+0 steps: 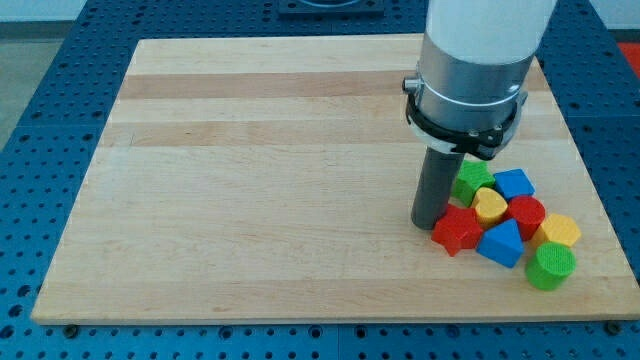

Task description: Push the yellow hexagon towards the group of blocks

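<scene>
Arm: one thick white arm [487,30] enters from the view's top right and points straight down.
Collar: a grey metal ring [466,100] with a black clamp band beneath the white part.
Rod: dark, straight, upright.
My tip [430,225]: resting on the surface, at the rod's lower end.

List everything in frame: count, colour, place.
red star block: 1, red, left edge of the cluster, touching my tip
yellow heart block: 1, yellow, cluster centre
green star block: 1, green, cluster top, partly behind the rod
blue block: 1, blue, cluster top right
red block: 1, red, right of the heart
blue triangle block: 1, blue, cluster bottom
yellow hexagon: 1, yellow, cluster right edge
green cylinder: 1, green, bottom right
wooden board: 1, light wood, on the blue perforated table
my tip: 1, dark rod, at the cluster's left side
</scene>
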Robot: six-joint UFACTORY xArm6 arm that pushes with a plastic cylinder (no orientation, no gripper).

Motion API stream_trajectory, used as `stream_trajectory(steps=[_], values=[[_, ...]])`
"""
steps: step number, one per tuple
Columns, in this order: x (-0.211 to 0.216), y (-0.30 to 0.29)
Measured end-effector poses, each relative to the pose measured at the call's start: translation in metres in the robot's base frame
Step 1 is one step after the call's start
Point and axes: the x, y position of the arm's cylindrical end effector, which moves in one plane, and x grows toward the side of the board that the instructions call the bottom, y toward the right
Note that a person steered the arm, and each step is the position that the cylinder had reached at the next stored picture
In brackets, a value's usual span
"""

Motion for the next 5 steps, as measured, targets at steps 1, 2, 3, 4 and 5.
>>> stream_trajectory(steps=[1, 2, 3, 4, 5], values=[[0.001, -0.001], [0.025, -0.022], [0.063, -0.046], [0.073, -0.036], [0.093, 0.019]])
